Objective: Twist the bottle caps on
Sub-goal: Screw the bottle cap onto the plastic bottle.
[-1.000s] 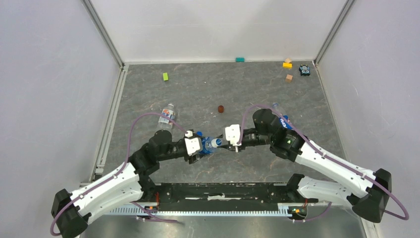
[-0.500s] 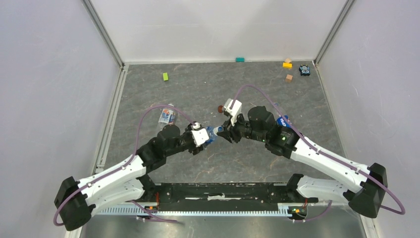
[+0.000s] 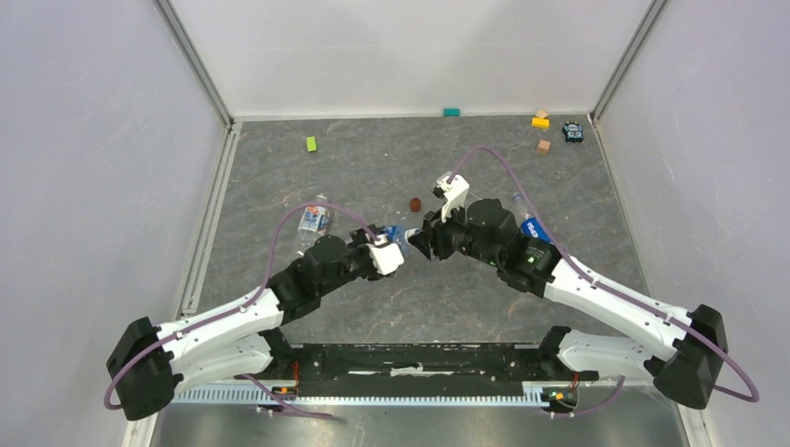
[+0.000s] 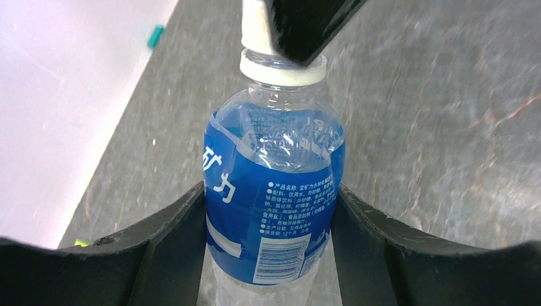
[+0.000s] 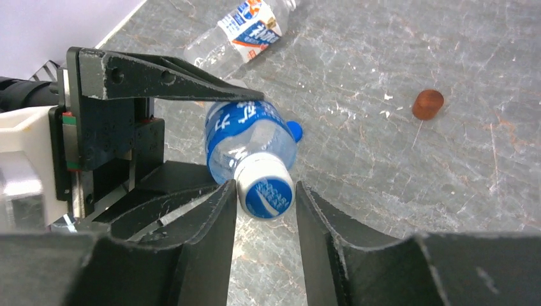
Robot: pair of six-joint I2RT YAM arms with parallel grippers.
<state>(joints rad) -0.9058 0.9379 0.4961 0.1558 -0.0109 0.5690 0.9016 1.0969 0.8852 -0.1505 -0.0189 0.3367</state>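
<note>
L gripper (image 4: 271,197) clamped on bottle (image 4: 274,159) label, mid-table. R gripper (image 5: 265,185) opening around its cap (image 5: 265,196). Loose blue cap (image 5: 294,130) just beside the bottle. Red-brown disc (image 5: 427,104) farther off. Second bottle (image 5: 249,29) lies left. Vs 1 s ago: pair shifted farther, R wrist rolled.

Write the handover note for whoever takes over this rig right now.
Left tool: shut on the held bottle, gripping it at the label.
Right tool: opening around the white cap, which sits on that bottle's neck.
Done: cap is on the neck; how far it is screwed down cannot be told.
Elsewhere: blue cap loose on the table; second bottle lying on its side; third bottle partly hidden behind the right arm. No other cap in view.
Left: finish tightening this cap, then the other two bottles, if uncapped.
</note>
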